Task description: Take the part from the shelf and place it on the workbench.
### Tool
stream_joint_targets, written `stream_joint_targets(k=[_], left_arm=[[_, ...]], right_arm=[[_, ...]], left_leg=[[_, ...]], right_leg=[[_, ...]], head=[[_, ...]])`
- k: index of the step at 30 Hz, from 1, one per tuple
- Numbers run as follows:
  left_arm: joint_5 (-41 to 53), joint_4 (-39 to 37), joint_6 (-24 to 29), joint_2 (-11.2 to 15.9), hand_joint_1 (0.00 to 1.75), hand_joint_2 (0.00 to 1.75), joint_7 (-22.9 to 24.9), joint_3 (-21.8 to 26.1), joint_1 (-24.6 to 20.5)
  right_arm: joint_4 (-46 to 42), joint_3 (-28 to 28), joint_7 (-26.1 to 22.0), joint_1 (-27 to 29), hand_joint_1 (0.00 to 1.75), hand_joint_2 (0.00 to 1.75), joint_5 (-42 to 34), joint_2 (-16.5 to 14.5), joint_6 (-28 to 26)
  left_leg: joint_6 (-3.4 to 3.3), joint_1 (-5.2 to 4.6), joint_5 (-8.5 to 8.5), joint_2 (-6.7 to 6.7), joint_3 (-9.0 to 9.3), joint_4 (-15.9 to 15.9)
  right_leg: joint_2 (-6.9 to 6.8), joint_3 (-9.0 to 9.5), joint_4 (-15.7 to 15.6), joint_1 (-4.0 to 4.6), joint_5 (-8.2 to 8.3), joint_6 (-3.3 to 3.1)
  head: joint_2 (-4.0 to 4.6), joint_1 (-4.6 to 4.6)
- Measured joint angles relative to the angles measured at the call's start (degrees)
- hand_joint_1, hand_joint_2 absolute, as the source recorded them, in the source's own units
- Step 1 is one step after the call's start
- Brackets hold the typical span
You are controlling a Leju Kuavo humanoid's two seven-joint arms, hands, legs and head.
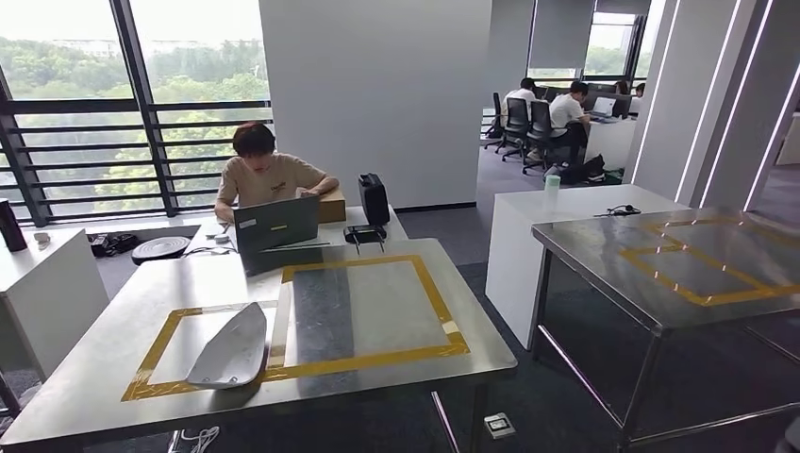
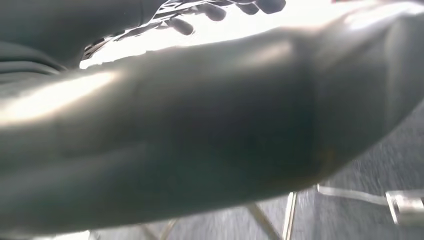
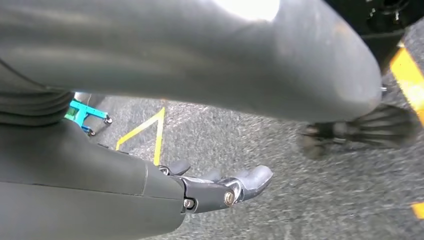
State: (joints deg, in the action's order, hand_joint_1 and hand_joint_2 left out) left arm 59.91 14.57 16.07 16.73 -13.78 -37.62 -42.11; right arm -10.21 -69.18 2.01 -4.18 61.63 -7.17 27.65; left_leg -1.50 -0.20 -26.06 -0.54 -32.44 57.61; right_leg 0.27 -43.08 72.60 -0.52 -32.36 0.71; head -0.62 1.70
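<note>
Behind workbench (image 1: 396, 373), person (image 1: 267, 176) at laptop (image 1: 276, 224)

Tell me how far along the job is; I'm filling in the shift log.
Done, it seems: a white part lies on the workbench, inside the left yellow tape frame. In hand: the right hand hangs over the floor with nothing in its fingers; a dark smooth surface hides most of the left hand, so I cannot tell. Left: probably nothing for this part.
</note>
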Motion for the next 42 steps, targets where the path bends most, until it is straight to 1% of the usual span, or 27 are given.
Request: stream_joint_targets(k=[1, 2, 3, 4, 6, 8, 10, 11, 13, 15, 17, 19, 21, 22, 23, 25, 27, 30, 31, 32, 34, 35, 36, 38, 39, 41, 42], left_arm=[[-1.0, -0.1, -0.6, -0.1, 0.00, 0.00, 0.3, 0.4, 0.7], [-2.0, -0.2, -1.1, -0.2, 0.00, 0.00, 0.5, 0.9, 1.7], [-3.2, -0.3, -1.9, -0.3, 0.00, 0.00, 0.9, 1.5, 2.8], [-4.5, -0.4, -2.8, -0.5, 0.00, 0.00, 1.4, 2.2, 4.2], [-7.6, -0.7, -5.0, -1.2, 0.00, 0.00, 2.9, 4.1, 7.6], [-10.7, -1.1, -7.6, -2.2, 0.00, 0.00, 5.6, 6.5, 11.5], [-14.2, -1.6, -10.8, -3.5, 0.00, 0.00, 9.8, 9.0, 15.7], [-16.4, -1.9, -11.9, -4.1, 0.00, 0.00, 12.0, 10.6, 18.0], [-21.6, -2.5, -12.3, -5.2, 0.00, 0.00, 15.8, 14.3, 22.8], [-28.8, -3.0, -10.7, -6.4, 0.00, 0.00, 18.8, 19.3, 27.4], [-35.3, -3.5, -8.6, -8.0, 0.00, 0.00, 20.5, 24.8, 31.7], [-38.1, -3.9, -7.7, -9.6, 0.00, 0.00, 21.6, 29.5, 34.9], [-39.9, -4.1, -7.0, -11.5, 0.00, 0.00, 23.4, 32.9, 36.7], [-41.2, -4.1, -6.3, -12.4, 0.00, 0.00, 24.5, 34.5, 37.3], [-42.6, -4.2, -5.5, -13.3, 0.00, 0.00, 25.4, 36.4, 37.8], [-44.8, -4.3, -4.1, -15.0, 0.00, 0.00, 26.6, 39.9, 39.0], [-45.7, -4.5, -3.4, -16.2, 0.00, 0.00, 27.0, 42.3, 39.9], [-46.6, -4.6, -3.1, -17.5, 0.00, 0.00, 26.1, 44.8, 40.6], [-46.6, -4.6, -2.8, -17.7, 0.00, 0.00, 25.1, 45.5, 40.8], [-46.5, -4.6, -2.5, -18.0, 0.00, 0.00, 23.9, 45.9, 40.9], [-45.5, -4.7, -1.9, -18.2, 0.00, 0.00, 21.1, 46.4, 41.0], [-44.9, -4.7, -1.8, -18.3, 0.00, 0.00, 19.9, 46.4, 41.0], [-44.1, -4.6, -1.8, -18.3, 0.00, 0.00, 18.5, 46.4, 41.0], [-42.4, -4.6, -2.0, -18.3, 0.00, 0.00, 15.4, 46.4, 40.9], [-41.4, -4.6, -2.1, -18.3, 0.00, 0.00, 13.5, 46.2, 40.7], [-39.3, -4.5, -2.6, -18.1, 0.00, 0.00, 10.8, 45.5, 40.1], [-38.4, -4.5, -2.9, -18.1, 0.00, 0.00, 10.5, 45.1, 39.6]], right_arm=[[0.0, 0.0, 0.0, 0.0, 0.00, 0.00, 0.0, 0.0, 0.1], [0.0, 0.0, 0.0, 0.0, 0.00, 0.00, -0.1, 0.0, 0.0], [0.0, 0.0, 0.0, 0.0, 0.00, 0.00, -0.1, 0.1, -0.1], [0.0, 0.0, 0.0, 0.0, 0.00, 0.00, -0.2, 0.1, -0.1], [0.0, 0.0, 0.2, -0.1, 0.00, 0.00, -0.4, 0.1, -0.2], [0.0, -0.1, 0.6, -0.1, 0.00, 0.00, -0.5, 0.1, -0.2], [0.0, -0.1, 0.9, 0.0, 0.00, 0.00, -0.6, 0.1, -0.2], [0.0, -0.1, 0.9, 0.0, 0.00, 0.00, -0.6, 0.1, -0.2], [0.0, -0.3, 0.8, 0.0, 0.00, 0.00, -0.6, 0.1, -0.2], [0.0, -0.5, 0.8, 0.1, 0.00, 0.00, -0.6, 0.1, -0.2], [0.0, -0.8, 1.0, 0.3, 0.00, 0.00, -0.5, 0.1, -0.2], [0.0, -0.9, 1.1, 0.3, 0.00, 0.00, -0.2, 0.1, -0.2], [0.0, -0.9, 1.4, 0.2, 0.00, 0.00, 0.7, 0.1, -0.2], [0.0, -0.8, 1.6, 0.1, 0.00, 0.00, 1.3, 0.2, -0.2], [0.0, -0.7, 1.9, 0.1, 0.00, 0.00, 1.9, 0.2, -0.2], [0.0, -0.2, 2.3, 0.0, 0.00, 0.00, 2.8, 0.3, -0.2], [0.0, 0.2, 2.6, 0.1, 0.00, 0.00, 3.1, 0.5, -0.2], [0.0, 0.6, 2.7, 0.2, 0.00, 0.00, 3.9, 0.6, 0.0], [0.0, 0.8, 2.5, 0.1, 0.00, 0.00, 4.3, 0.8, 0.0], [0.0, 1.1, 2.1, 0.1, 0.00, 0.00, 4.7, 1.0, 0.0], [0.0, 1.8, 1.0, 0.0, 0.00, 0.00, 5.4, 1.5, 0.0], [0.0, 2.0, 0.6, -0.2, 0.00, 0.00, 5.5, 1.7, 0.0], [0.0, 2.2, 0.0, -0.3, 0.00, 0.00, 5.5, 2.0, 0.0], [-0.1, 2.3, -1.1, -0.7, 0.00, 0.00, 4.9, 2.3, 0.0], [-0.1, 2.3, -1.9, -0.8, 0.00, 0.00, 4.4, 2.4, 0.0], [-0.1, 2.3, -3.2, -0.9, 0.00, 0.00, 3.4, 2.4, -0.1], [-0.1, 2.3, -3.5, -1.0, 0.00, 0.00, 3.1, 2.3, -0.1]], left_leg=[[0.07, -0.01, 0.75, -0.10, -1.06, 0.1], [0.19, 0.01, 1.43, -0.21, -2.10, 0.2], [0.37, 0.06, 2.12, -0.31, -3.14, 0.4], [0.60, 0.11, 2.70, -0.40, -4.00, 0.6], [1.23, 0.05, 3.60, -0.60, -5.12, 1.1], [1.94, -0.03, 4.38, -0.82, -5.29, 1.1], [2.65, 0.13, 4.75, -0.75, -5.32, 1.0], [2.98, 0.24, 3.62, -0.51, -5.63, 1.6], [3.51, 0.46, -1.52, 0.08, -6.90, 5.9], [3.81, 0.55, -6.57, 0.34, -8.23, 13.1], [3.88, 0.61, -6.90, 0.36, -7.84, 17.3], [3.68, 0.71, -4.08, 0.35, -3.92, 14.3], [3.18, 0.55, -4.28, 0.42, 2.36, 6.1], [2.82, 0.35, -5.15, 0.47, 4.33, 2.9], [2.35, 0.03, -5.96, 0.52, 5.42, 0.8], [1.24, -0.36, -5.36, 0.38, 4.94, 0.1], [0.13, -0.37, -4.12, 0.14, 3.87, 0.0], [-0.69, -0.43, -2.04, 0.08, 1.43, 0.0], [-0.73, -0.51, -1.37, 0.05, 0.62, 0.1], [-0.74, -0.59, -0.71, 0.00, -0.24, 0.2], [-0.64, -0.63, 0.50, -0.06, -1.99, 0.7], [-0.54, -0.63, 1.04, -0.06, -2.84, 1.0], [-0.36, -0.66, 1.53, -0.07, -3.49, 1.2], [0.18, -0.59, 2.51, -0.14, -3.99, 1.3], [0.51, -0.50, 3.09, -0.17, -4.06, 1.1], [1.16, -0.35, 3.88, -0.07, -4.30, 0.8], [1.52, -0.32, 3.09, 0.07, -4.70, 1.3]], right_leg=[[0.00, 0.16, 2.3, -0.01, -0.25, 0.09], [-0.01, 1.19, 2.8, -0.01, 0.76, 0.14], [-0.01, 3.28, 1.4, -0.02, 2.26, 0.14], [-0.01, 6.32, -1.9, -0.04, 3.19, 0.11], [0.13, 12.27, -9.9, 0.10, 2.40, -0.27], [0.29, 14.42, -13.4, 0.37, 1.03, -0.97], [0.25, 13.89, -13.7, 0.35, 1.82, -1.90], [0.23, 13.45, -13.9, 0.27, 2.43, -2.40], [0.24, 12.16, -14.1, 0.18, 3.73, -3.07], [0.29, 10.54, -14.1, 0.34, 5.02, -3.21], [0.26, 8.80, -14.0, 0.46, 6.23, -3.07], [0.12, 7.02, -13.7, 0.47, 7.42, -2.68], [-0.33, 5.71, -13.3, 0.52, 8.51, -2.00], [-0.58, 5.51, -13.2, 0.50, 8.93, -1.64], [-0.82, 5.51, -13.3, 0.39, 9.37, -1.24], [-0.98, 5.59, -13.6, 0.04, 10.12, -0.43], [-0.87, 4.84, -12.3, -0.17, 7.90, 0.28], [-0.71, 2.83, -3.6, -0.12, -1.05, 0.74], [-0.67, 2.59, -0.4, -0.03, -2.61, 0.71], [-0.63, 3.00, 1.6, 0.11, -2.64, 0.58], [-0.55, 6.44, 0.3, 0.48, 0.29, 0.14], [-0.53, 9.50, -3.1, 0.69, 1.48, -0.17], [-0.51, 12.85, -7.5, 0.94, 1.49, -0.57], [-0.50, 17.01, -14.0, 1.35, 0.24, -1.32], [-0.52, 17.49, -15.4, 1.53, -0.11, -1.66], [-0.75, 16.83, -16.0, 1.48, 1.03, -2.34], [-0.87, 16.39, -16.2, 1.34, 1.76, -2.74]], head=[[0.00, -0.02], [0.00, -0.04], [0.01, -0.03], [0.01, -0.05], [0.01, -0.02], [0.01, 0.06], [0.02, 0.10], [0.02, 0.12], [0.03, 0.22], [0.02, 0.25], [0.01, 0.25], [0.01, 0.25], [-0.01, 0.24], [-0.01, 0.23], [-0.01, 0.22], [0.00, 0.22], [0.00, 0.21], [-0.01, 0.15], [0.00, 0.15], [0.00, 0.15], [0.00, 0.13], [-0.01, 0.11], [-0.01, 0.09], [-0.02, 0.08], [-0.01, 0.05], [-0.01, -0.02], [0.00, -0.02]])
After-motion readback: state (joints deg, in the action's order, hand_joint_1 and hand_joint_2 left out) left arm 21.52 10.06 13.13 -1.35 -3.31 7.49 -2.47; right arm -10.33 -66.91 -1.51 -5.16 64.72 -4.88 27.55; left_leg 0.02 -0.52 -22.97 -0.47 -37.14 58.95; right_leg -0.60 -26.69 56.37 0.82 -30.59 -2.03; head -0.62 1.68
